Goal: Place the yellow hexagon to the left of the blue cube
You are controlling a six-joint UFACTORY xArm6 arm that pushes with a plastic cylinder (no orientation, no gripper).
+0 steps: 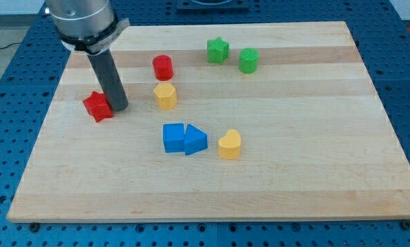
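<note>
My tip [118, 108]: bare rod, no pincer to spread or close, touching red star [97, 106]. Yellow hexagon [165, 96] lies right of tip, above blue cube [173, 137]. Push must run down-left.

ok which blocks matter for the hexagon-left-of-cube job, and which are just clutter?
Job:
yellow hexagon
blue cube
my tip, to the view's left of the hexagon, beside the red star

Clutter:
red star
red cylinder
green star
green cylinder
blue triangular block
yellow heart-like block
</note>
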